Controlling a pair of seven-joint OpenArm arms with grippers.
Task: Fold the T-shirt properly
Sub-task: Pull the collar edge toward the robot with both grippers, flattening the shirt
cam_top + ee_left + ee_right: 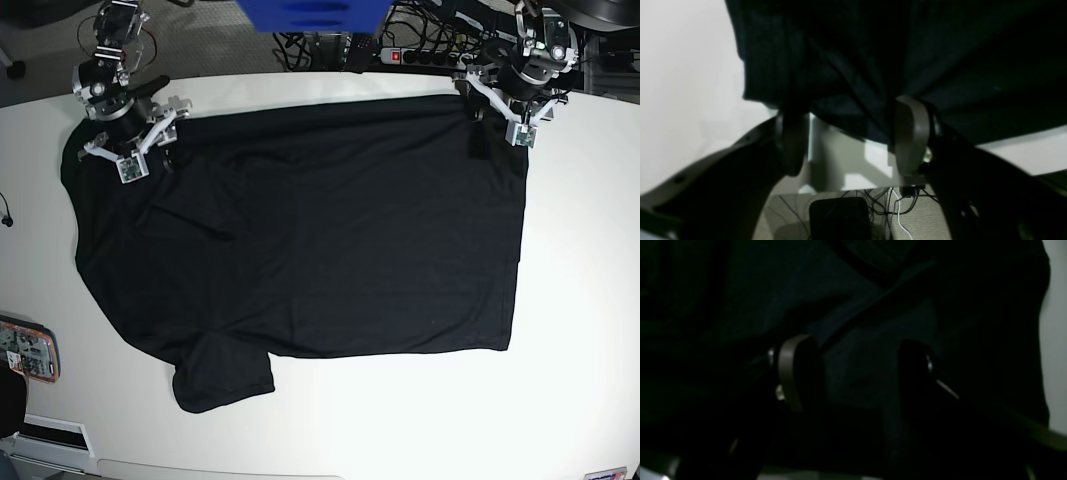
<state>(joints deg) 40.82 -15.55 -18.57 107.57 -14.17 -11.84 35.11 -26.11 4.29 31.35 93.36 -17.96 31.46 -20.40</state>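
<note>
Both tools, left tool (503, 122) and right tool (150, 140), sit with jaws spread at the T-shirt's (310, 230) far corners, gripping nothing; I judge they're positioned to pinch that edge off the bench (580, 300).

Right hand (853, 373) nearly lost in darkness against the T-shirt (873, 306).

Your white table (580, 300) carries 1 black T-shirt (320, 230) spread flat and a phone (27, 350) at its left edge.
</note>
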